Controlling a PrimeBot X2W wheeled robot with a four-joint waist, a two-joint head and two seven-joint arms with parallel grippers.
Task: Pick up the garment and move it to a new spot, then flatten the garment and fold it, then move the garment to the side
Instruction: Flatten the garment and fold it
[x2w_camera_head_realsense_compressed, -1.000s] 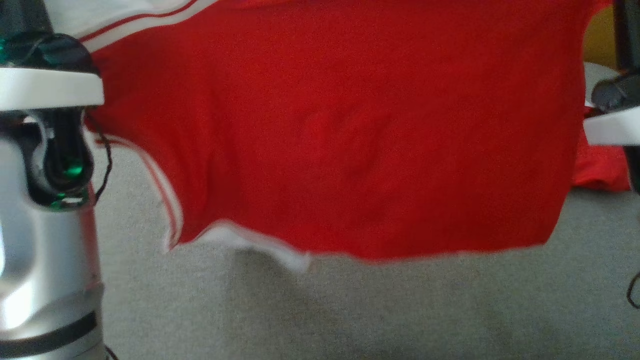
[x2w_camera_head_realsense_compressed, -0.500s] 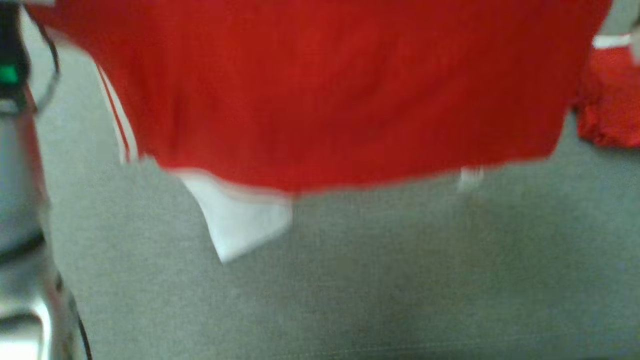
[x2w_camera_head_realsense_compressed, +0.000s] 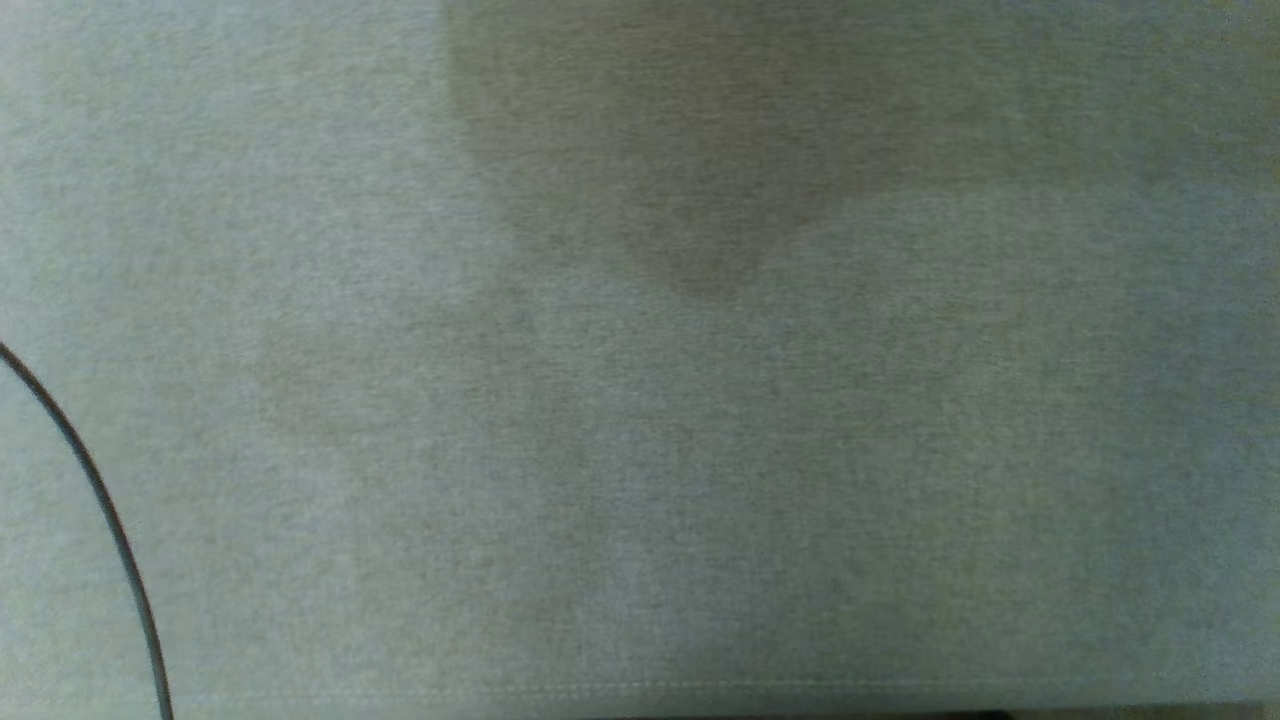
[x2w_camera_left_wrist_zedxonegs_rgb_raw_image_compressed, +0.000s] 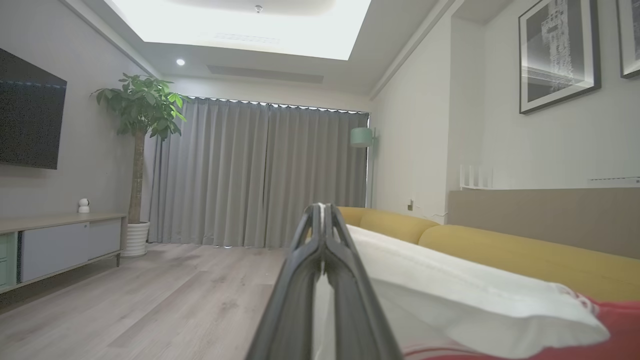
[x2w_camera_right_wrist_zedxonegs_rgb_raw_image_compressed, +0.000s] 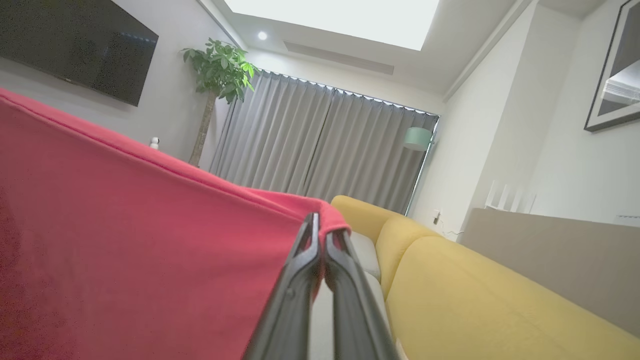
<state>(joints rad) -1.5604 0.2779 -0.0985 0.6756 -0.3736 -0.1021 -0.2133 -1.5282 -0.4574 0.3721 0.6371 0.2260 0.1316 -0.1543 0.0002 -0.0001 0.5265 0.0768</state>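
Observation:
The garment is red with a white sleeve part. In the right wrist view its red cloth (x2w_camera_right_wrist_zedxonegs_rgb_raw_image_compressed: 125, 240) hangs stretched to the left, and my right gripper (x2w_camera_right_wrist_zedxonegs_rgb_raw_image_compressed: 322, 222) is shut on its top corner. In the left wrist view my left gripper (x2w_camera_left_wrist_zedxonegs_rgb_raw_image_compressed: 322, 207) is shut, with white cloth showing between its fingers. The garment's white part (x2w_camera_left_wrist_zedxonegs_rgb_raw_image_compressed: 450, 295) spreads to the right of them, down to a red striped edge (x2w_camera_left_wrist_zedxonegs_rgb_raw_image_compressed: 617, 325). Both grippers are raised and point into the room.
The head view looks down on a grey fabric surface (x2w_camera_head_realsense_compressed: 640, 450) with a stitched front edge and a thin black cable (x2w_camera_head_realsense_compressed: 100, 510) at the lower left. A yellow sofa (x2w_camera_right_wrist_zedxonegs_rgb_raw_image_compressed: 475, 295) lies ahead to the right. Wooden floor (x2w_camera_left_wrist_zedxonegs_rgb_raw_image_compressed: 150, 300), a low cabinet (x2w_camera_left_wrist_zedxonegs_rgb_raw_image_compressed: 55, 245) and a potted plant (x2w_camera_left_wrist_zedxonegs_rgb_raw_image_compressed: 140, 115) lie to the left.
In the head view the red garment and both arms have slid up and out of the picture, leaving the grey surface. The whole picture shifted, so the camera moved.

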